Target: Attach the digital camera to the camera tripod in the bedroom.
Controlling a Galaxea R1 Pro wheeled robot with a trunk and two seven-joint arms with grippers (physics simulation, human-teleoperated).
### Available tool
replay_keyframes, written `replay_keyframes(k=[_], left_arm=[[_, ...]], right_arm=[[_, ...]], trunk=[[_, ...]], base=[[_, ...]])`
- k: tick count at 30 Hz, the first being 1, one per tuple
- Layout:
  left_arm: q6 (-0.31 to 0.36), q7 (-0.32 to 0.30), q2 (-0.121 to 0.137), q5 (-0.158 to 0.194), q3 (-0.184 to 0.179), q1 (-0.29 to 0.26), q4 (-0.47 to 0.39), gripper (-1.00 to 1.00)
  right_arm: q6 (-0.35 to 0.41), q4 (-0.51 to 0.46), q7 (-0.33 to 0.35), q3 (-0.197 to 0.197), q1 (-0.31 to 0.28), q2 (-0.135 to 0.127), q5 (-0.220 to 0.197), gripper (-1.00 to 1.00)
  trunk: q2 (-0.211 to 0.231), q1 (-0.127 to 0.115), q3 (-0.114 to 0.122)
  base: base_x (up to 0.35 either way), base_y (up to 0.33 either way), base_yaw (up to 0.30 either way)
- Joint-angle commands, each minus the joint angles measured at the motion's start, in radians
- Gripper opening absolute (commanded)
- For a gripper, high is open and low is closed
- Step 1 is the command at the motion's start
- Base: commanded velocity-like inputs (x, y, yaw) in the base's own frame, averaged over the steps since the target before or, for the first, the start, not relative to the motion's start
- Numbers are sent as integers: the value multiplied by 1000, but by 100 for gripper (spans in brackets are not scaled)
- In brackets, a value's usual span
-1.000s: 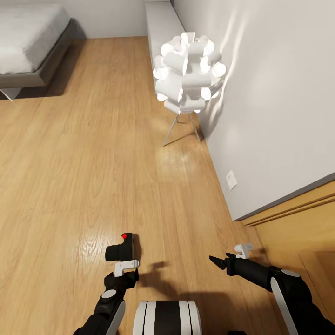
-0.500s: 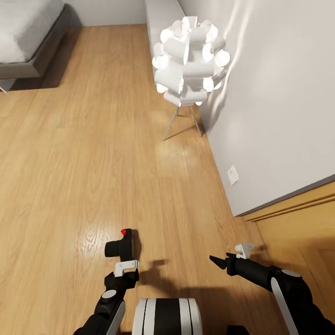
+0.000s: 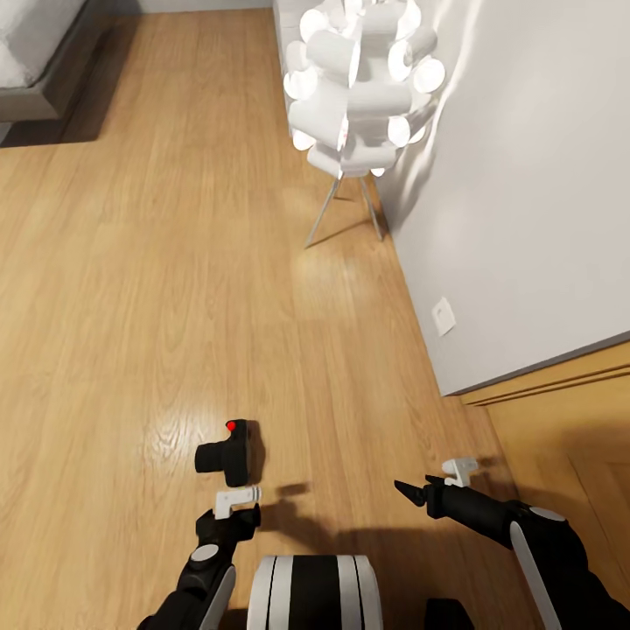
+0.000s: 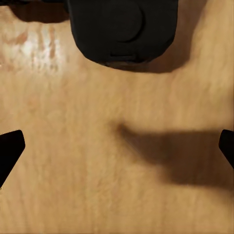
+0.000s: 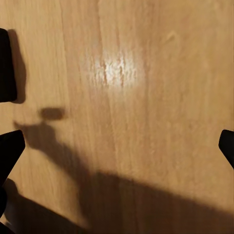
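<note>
One digital camera (image 3: 226,458) lies on wood floor (image 3: 131,289), red button up, lens pointing left. Second ago left gripper (image 3: 236,507) sat right against camera; now small gap shows, camera just past fingertips on far side. Looks like camera got let go or slipped, so it likely needs picking up again before going to tripod. Left jaws wide apart, holding nothing. Right gripper (image 3: 433,482) near right, jaws apart too. White floor lamp (image 3: 359,79) far off by grey wall (image 3: 525,192).
</note>
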Motion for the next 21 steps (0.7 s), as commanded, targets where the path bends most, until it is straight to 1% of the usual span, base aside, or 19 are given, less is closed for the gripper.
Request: replay_keyframes(k=[1,4,8,13,16,17,18,21], left_arm=[[-1,9,1,10,-3,0,-3,100],[-15,13,3,10,-3,0,-27,100],[-18,14,4,11,-4,0,-38,100],[-24,15,2,10,-5,0,-33,100],[-46,15,3,4,-5,0,-32,100],[-59,15,3,0,-5,0,-32,100],[-90,15,4,-13,-4,0,-30,100],[-140,14,3,-45,-4,0,-24,100]], right_arm=[[8,0,0,-1,0,0,-7,100],[8,0,0,-1,0,0,-7,100],[8,0,0,-1,0,0,-7,100],[-5,0,0,-1,0,0,-7,100],[-14,0,0,0,0,0,-7,100],[-16,0,0,0,0,0,-7,100],[-20,0,0,0,0,0,-7,100],[-23,0,0,-1,0,0,-8,100]], trunk=[[0,0,-1],[0,0,-1],[0,0,-1],[0,0,-1],[0,0,-1],[0,0,-1],[0,0,-1],[0,0,-1]], base=[[0,0,0],[0,0,0],[0,0,0],[0,0,0],[0,0,0],[0,0,0],[0,0,0],[0,0,0]])
